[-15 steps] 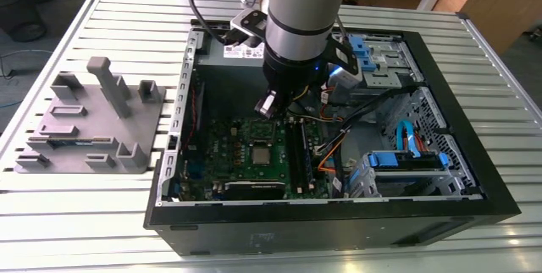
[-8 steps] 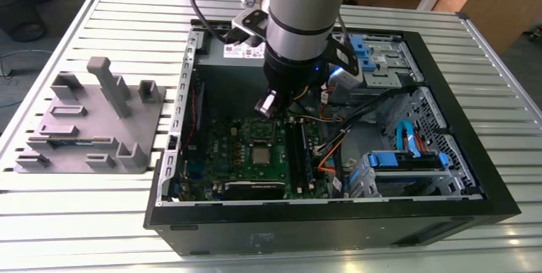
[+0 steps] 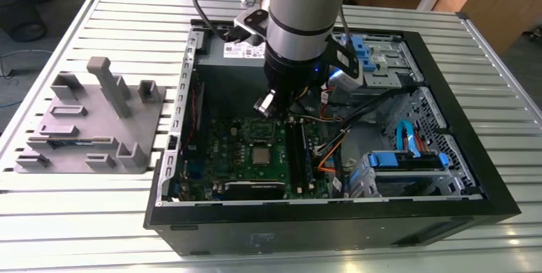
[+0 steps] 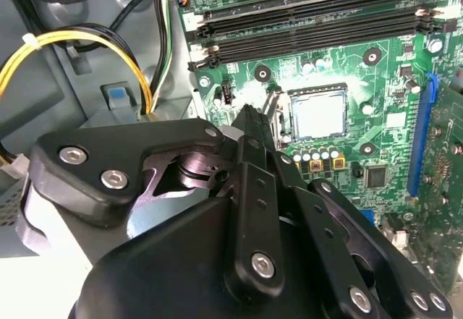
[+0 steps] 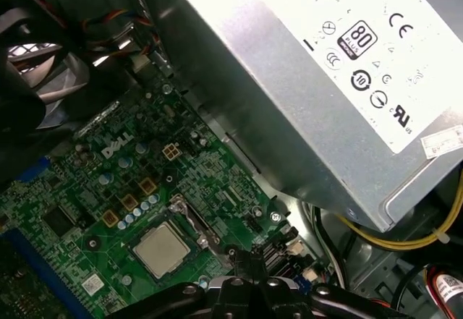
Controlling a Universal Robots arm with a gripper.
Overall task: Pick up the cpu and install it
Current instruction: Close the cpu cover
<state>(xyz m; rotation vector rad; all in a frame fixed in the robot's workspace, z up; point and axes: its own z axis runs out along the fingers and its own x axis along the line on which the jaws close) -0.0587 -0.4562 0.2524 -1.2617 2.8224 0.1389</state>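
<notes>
Slatted aluminium table [image 3: 76, 222] fills the exterior view, and we see on it, right of centre, an open black computer case [image 3: 339, 222]. At the frame's left stands a grey plastic tray with upright blocks [image 3: 85, 127]. Inside the case lies a green motherboard [image 3: 245, 159]. Above it hangs the black pincer [image 4: 249, 120], its fingers drawn together to a narrow tip with nothing between them. The small square silver cpu [image 3: 261, 155] sits in its socket at the board's middle; we find it in both wrist views [image 4: 319, 115] [image 5: 160, 249], just beyond the pincer's tip and apart from it.
</notes>
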